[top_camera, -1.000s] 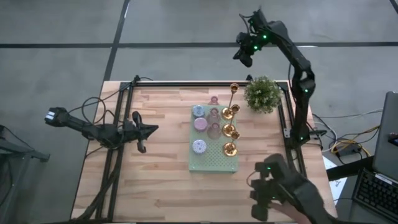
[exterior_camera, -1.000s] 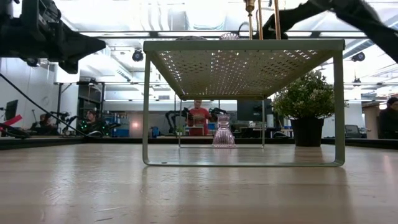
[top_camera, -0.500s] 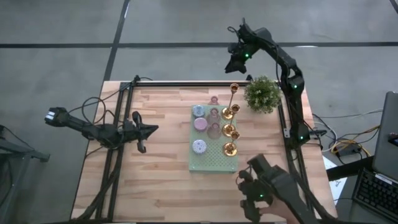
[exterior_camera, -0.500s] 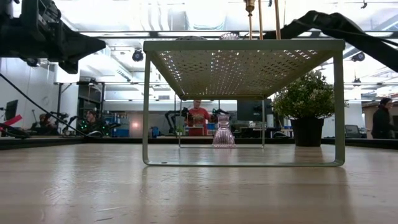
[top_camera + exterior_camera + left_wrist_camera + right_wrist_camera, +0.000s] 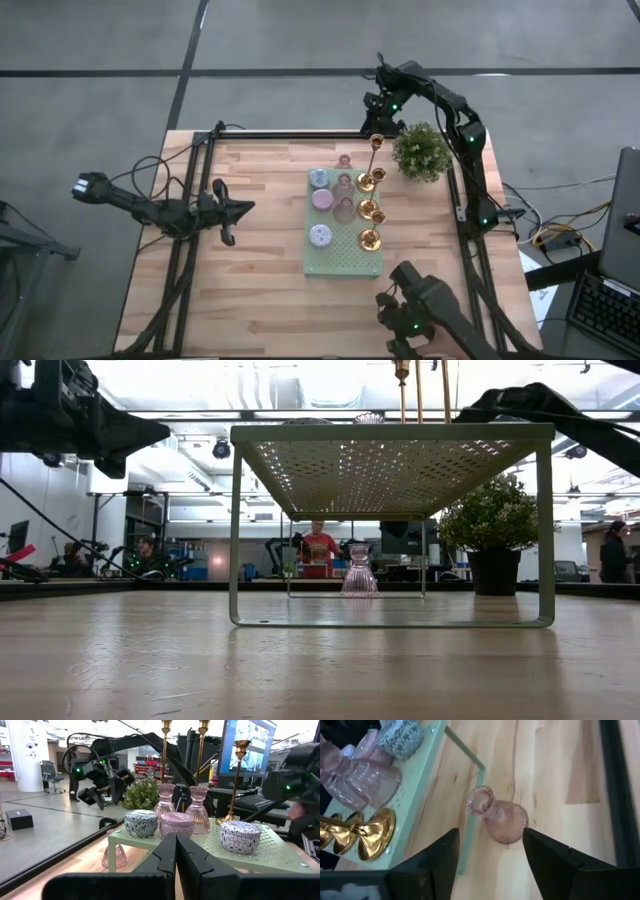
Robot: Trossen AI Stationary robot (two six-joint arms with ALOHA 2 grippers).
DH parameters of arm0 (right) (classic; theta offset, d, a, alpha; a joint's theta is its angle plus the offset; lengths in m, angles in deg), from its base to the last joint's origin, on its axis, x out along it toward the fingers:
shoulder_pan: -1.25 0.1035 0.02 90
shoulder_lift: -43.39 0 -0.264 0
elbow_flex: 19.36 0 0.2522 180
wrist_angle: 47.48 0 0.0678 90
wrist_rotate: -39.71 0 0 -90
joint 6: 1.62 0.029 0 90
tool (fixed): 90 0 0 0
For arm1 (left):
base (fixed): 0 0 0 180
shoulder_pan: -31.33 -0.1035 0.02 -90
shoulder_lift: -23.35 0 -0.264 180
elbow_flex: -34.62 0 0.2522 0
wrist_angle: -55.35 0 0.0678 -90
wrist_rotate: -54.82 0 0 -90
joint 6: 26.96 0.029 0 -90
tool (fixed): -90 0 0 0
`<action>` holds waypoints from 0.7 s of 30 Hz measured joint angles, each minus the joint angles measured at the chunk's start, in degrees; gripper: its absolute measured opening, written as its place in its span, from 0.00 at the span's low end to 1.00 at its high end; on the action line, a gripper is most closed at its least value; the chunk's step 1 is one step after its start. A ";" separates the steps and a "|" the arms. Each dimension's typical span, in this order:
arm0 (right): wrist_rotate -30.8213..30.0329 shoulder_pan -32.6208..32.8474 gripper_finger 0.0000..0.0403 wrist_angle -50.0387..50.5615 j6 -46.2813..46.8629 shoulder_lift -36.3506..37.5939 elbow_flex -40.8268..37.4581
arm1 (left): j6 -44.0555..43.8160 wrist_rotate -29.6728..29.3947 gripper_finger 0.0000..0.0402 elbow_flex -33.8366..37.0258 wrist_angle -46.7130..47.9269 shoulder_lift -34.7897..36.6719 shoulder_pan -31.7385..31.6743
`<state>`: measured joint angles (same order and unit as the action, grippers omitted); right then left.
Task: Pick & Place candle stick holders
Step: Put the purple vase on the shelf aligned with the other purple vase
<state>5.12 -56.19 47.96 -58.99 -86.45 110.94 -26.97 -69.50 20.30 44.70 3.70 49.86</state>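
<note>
1. Moving in from beyond the counter's far edge over the last second, the right hand (image 5: 378, 103) is now hanging just past that edge, near the tall gold holder (image 5: 375, 150); its dark fingers (image 5: 436, 855) are standing apart with nothing between them.
2. Below that hand, in its wrist view, a ribbed pink glass holder (image 5: 499, 819) with a frilled rim is standing on the pale wooden counter (image 5: 260, 250), just beside the far end of the green rack (image 5: 345, 258).
3. That rack is a pale green perforated metal shelf on thin legs, carrying the other holders.
4. Shiny gold holders (image 5: 370, 212) with round bases are lining its right edge.
5. Round patterned lidded pots (image 5: 240, 834) in blue-grey, pink and lavender are sitting along its left side, with two ribbed pink glass holders (image 5: 198, 816) between the rows.
6. A leafy green potted plant (image 5: 421, 151) is standing just right of the tall gold holder.
7. The left hand (image 5: 222, 212) is resting at the counter's left side, fingers pressed together and holding nothing.
</note>
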 joint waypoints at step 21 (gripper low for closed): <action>-5.95 5.51 0.50 -6.44 -1.29 0.11 -1.56 | 0.00 0.00 0.04 0.02 0.02 -0.01 -0.02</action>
<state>-0.82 -50.69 41.52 -60.28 -86.34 109.38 -26.97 -69.50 20.33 44.72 3.70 49.83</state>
